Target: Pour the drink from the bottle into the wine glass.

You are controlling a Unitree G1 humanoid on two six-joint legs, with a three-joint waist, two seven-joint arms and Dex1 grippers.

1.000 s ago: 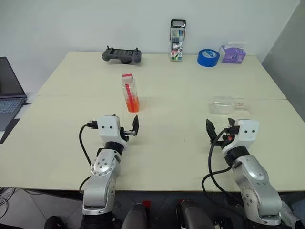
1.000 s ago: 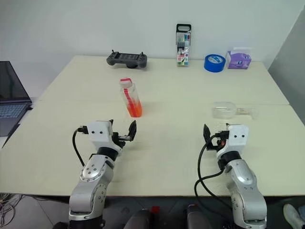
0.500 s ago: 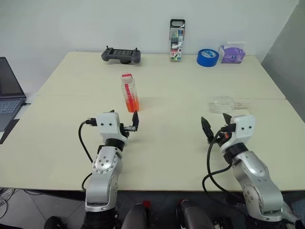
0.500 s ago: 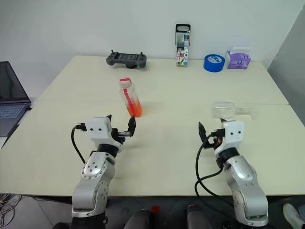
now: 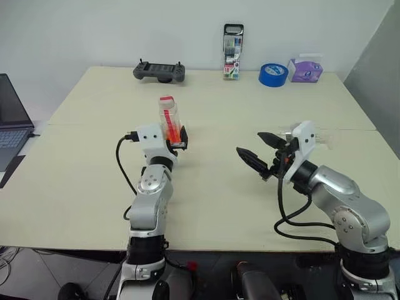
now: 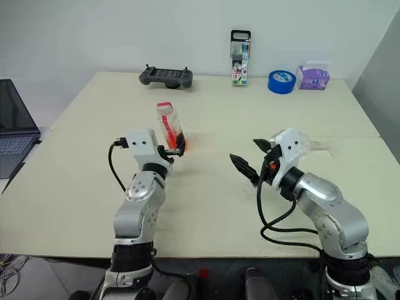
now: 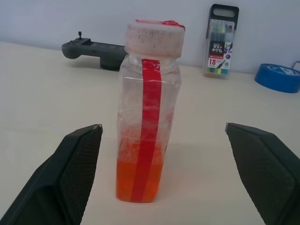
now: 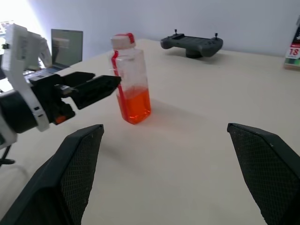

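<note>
One bottle point(image 7: 149, 112) upright — drink point(image 7: 140, 180) fills bottom third.

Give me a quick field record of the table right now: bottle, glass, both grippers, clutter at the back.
bottle: bottle upright on the table, capped, orange-red drink low inside
wine glass: wine glass lying on its side, right half of the table
left gripper: left gripper open, level with the bottle, no contact visible
right gripper: right gripper open, empty, pointing toward the bottle
far edge: game controller, marker case, blue tape roll, purple tissue pack
</note>
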